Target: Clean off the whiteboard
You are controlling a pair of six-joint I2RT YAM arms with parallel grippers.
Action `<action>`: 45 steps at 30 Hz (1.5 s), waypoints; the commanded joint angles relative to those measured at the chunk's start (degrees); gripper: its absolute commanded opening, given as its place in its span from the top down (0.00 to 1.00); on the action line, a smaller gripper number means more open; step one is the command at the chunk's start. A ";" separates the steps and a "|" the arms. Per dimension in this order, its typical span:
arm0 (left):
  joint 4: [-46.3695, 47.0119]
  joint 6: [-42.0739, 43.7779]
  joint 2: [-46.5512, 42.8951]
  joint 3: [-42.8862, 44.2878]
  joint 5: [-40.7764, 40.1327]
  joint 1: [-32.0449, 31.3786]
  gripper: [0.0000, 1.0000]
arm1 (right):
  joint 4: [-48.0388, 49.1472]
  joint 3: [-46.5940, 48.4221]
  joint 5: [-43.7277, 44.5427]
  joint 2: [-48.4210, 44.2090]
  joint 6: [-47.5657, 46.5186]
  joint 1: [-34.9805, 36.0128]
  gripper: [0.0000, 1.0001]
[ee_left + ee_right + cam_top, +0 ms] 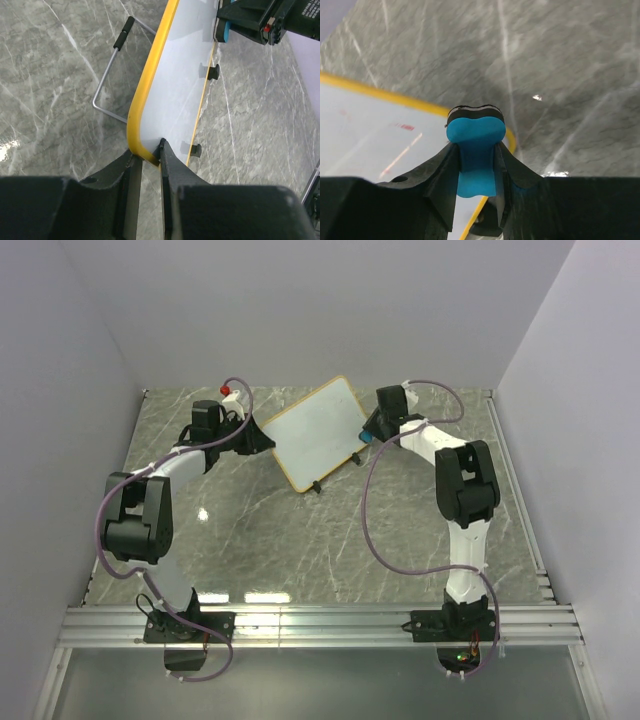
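The whiteboard stands tilted at the back middle of the table, with a yellow frame, two black feet and a wire stand behind it. My left gripper is shut on its left edge; in the left wrist view the jaws pinch the yellow frame. My right gripper is shut on a blue eraser and holds it at the board's right edge. The eraser's black felt face is over the board's corner. Faint red marks show on the white surface.
A small white part with a red top is fixed on the left gripper. Grey walls close the table at the back and both sides. A metal rail runs along the near edge by the arm bases.
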 commanded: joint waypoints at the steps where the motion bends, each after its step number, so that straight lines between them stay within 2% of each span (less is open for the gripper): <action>1: -5.01 5.93 -0.53 -1.68 -2.85 -0.77 1.00 | -1.00 -1.27 -0.73 2.26 3.77 -0.84 1.00; 7: -3.96 5.23 -0.53 -1.94 -2.59 -0.77 1.00 | 3.91 -3.90 -8.64 1.38 5.53 -0.23 1.00; 14: -3.60 5.06 0.17 -1.68 -2.41 -0.77 1.00 | 10.95 -6.11 -14.54 -0.20 8.25 6.53 1.00; 20: -3.51 5.14 0.17 -1.68 -2.41 -0.77 1.00 | 12.27 -8.48 -14.37 -1.69 11.95 10.93 1.00; 28: -3.34 5.41 0.43 -1.32 -2.32 -0.77 1.00 | 16.13 -17.35 -13.57 -4.07 16.95 15.94 1.00; 33: -3.78 5.93 0.26 -1.24 -2.67 -0.77 1.00 | 15.35 -17.10 -11.03 -4.68 16.70 15.16 1.00; 45: -4.48 6.81 0.35 -0.88 -2.32 -0.77 1.00 | 17.63 -15.16 -8.56 -5.21 18.89 2.33 1.00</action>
